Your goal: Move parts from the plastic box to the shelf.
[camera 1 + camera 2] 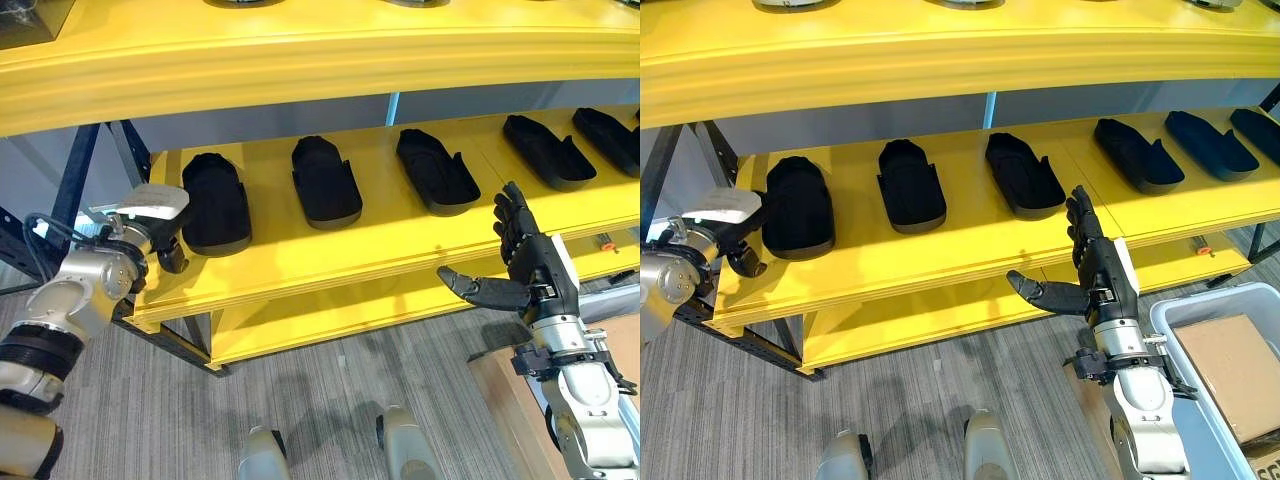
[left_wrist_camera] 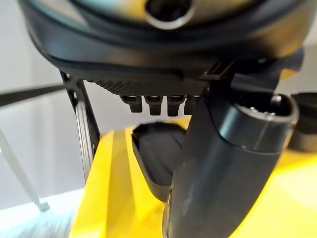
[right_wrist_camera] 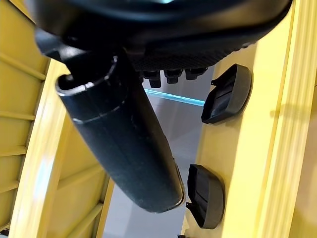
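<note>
Black moulded parts (image 1: 325, 180), long and shoe-shaped with raised rims, sit in a row along the yellow shelf (image 1: 330, 255). My left hand (image 1: 160, 240) is at the shelf's left end beside the end part (image 1: 214, 203), fingers relaxed and empty. My right hand (image 1: 1090, 270) hovers spread before the front edge, holding nothing.

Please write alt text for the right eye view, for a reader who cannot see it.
Black parts lie in a row on a yellow shelf. The right hand is raised open before the shelf edge, empty; the left hand is at its left end.
</note>
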`<state>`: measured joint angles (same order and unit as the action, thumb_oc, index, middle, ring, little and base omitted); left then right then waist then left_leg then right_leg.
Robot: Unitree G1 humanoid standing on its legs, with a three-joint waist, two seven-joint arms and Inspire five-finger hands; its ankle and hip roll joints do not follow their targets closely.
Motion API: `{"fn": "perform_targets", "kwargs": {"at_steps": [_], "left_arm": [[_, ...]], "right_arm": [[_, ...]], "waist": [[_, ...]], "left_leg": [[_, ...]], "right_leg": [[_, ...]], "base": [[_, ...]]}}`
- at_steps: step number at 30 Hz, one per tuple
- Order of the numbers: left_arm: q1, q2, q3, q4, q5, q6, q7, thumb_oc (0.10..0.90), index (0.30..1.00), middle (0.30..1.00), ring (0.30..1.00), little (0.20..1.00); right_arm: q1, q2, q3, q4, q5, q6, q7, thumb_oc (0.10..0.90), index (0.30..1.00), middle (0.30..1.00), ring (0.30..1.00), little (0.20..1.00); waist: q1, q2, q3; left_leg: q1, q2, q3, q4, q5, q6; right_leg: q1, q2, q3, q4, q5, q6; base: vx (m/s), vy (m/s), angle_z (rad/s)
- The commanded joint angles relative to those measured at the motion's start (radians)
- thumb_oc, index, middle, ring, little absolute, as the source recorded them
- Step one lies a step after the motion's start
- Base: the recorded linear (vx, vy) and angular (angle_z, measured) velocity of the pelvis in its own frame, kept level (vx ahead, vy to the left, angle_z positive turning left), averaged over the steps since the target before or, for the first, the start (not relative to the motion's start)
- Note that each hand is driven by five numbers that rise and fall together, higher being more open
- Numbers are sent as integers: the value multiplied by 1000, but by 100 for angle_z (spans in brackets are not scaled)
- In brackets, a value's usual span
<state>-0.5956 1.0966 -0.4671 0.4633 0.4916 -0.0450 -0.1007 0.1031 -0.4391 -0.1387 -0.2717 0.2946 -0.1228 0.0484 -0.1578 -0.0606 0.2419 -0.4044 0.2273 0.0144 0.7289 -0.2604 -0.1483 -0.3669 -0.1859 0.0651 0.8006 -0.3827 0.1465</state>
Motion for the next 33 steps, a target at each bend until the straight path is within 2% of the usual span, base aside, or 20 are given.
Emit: {"fn": "perform_targets", "kwargs": {"at_steps": [1,4,6,10,12,23,28,33], "left_arm": [[-38,86,129,-76,-33,1,38,900,1000,1000,1000,1000],[21,87,188,-128,-47,-1,51,900,1000,1000,1000,1000],[95,81,262,-190,-58,-2,68,900,1000,1000,1000,1000],[262,-2,425,-302,-59,-9,137,900,1000,1000,1000,1000],[335,-102,489,-365,-27,-14,201,900,1000,1000,1000,1000],[468,-305,555,-526,27,-26,294,900,1000,1000,1000,1000],[508,-359,549,-604,31,-44,302,900,1000,1000,1000,1000],[508,-384,516,-616,24,-49,302,900,1000,1000,1000,1000]], "right_arm": [[-39,-21,-90,-119,-4,-81,-4,900,1000,1000,1000,1000],[-33,-14,-103,-122,-8,-81,-4,900,1000,1000,1000,1000],[-31,-9,-108,-127,-10,-79,-3,900,1000,1000,1000,1000],[-23,4,-123,-126,-22,-76,-10,900,1000,1000,1000,1000],[-26,6,-123,-126,-28,-74,-23,900,1000,1000,1000,1000],[-24,-1,-118,-122,-30,-75,-54,900,1000,1000,1000,1000],[-23,-3,-115,-117,-30,-79,-72,900,1000,1000,1000,1000],[-26,-3,-102,-113,-30,-82,-82,900,1000,1000,1000,1000]], "waist": [[2,24,-83],[10,21,-83],[13,19,-82],[23,14,-80],[23,12,-80],[29,7,-69],[30,9,-64],[29,9,-63]], "left_leg": [[92,70,-70,-55,-29,-3],[92,68,-70,-54,-30,-3],[92,69,-70,-54,-31,-3],[88,68,-71,-48,-33,-1],[89,66,-70,-49,-33,1],[84,68,-70,-49,-34,6],[82,66,-67,-53,-32,7],[76,67,-66,-51,-30,9]], "right_leg": [[75,-80,-16,-130,70,21],[75,-79,-17,-128,69,20],[72,-77,-17,-124,67,18],[67,-72,-17,-119,63,13],[66,-70,-17,-116,60,8],[54,-65,-15,-110,60,-2],[50,-64,-13,-113,64,-4],[41,-64,-13,-108,64,-3]], "base": [[0,0,0],[0,0,0],[0,0,0],[0,0,0],[0,0,0],[0,0,0],[0,0,0],[0,0,0]]}}
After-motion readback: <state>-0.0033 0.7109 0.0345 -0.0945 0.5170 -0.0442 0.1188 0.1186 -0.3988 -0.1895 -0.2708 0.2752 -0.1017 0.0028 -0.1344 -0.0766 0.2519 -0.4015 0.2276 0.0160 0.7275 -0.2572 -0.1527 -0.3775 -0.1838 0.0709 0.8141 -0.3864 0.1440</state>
